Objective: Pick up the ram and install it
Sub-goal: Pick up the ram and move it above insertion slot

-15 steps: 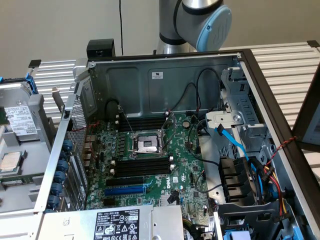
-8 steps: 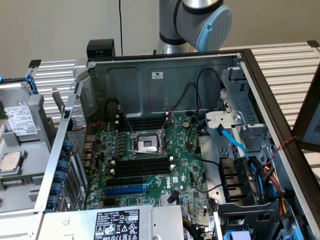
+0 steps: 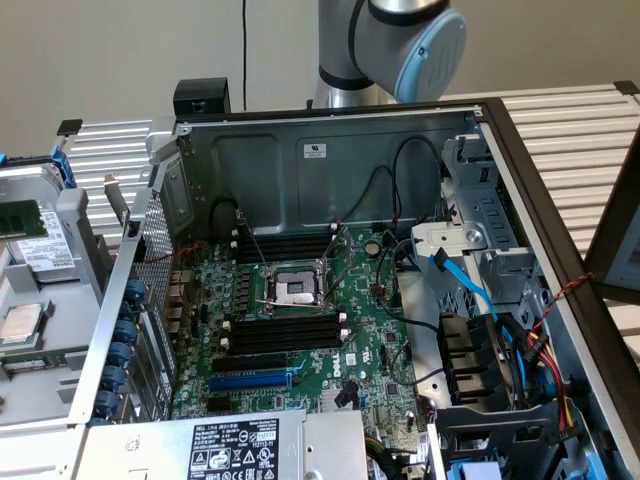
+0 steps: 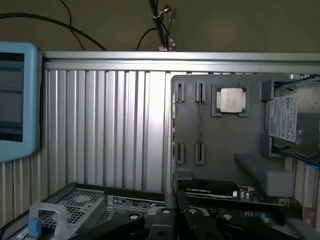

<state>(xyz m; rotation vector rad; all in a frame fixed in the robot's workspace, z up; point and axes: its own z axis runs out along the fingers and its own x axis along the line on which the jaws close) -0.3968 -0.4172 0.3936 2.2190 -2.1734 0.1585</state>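
The long, flat green circuit-board ram (image 3: 20, 218) is held up above the grey plastic tray (image 3: 45, 292) beside the metal computer case (image 3: 300, 185). The black claw (image 4: 177, 216) is closed on it and holds it. Lowered like that, it would probably bring the stick down with it.

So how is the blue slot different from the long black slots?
The blue slot is bright blue, and there is just one; the black slots are black and sit side by side in groups. The black slots have white clips at their ends; the blue slot shows none. The blue slot looks shorter than the black slots. Both are long, narrow and look empty.
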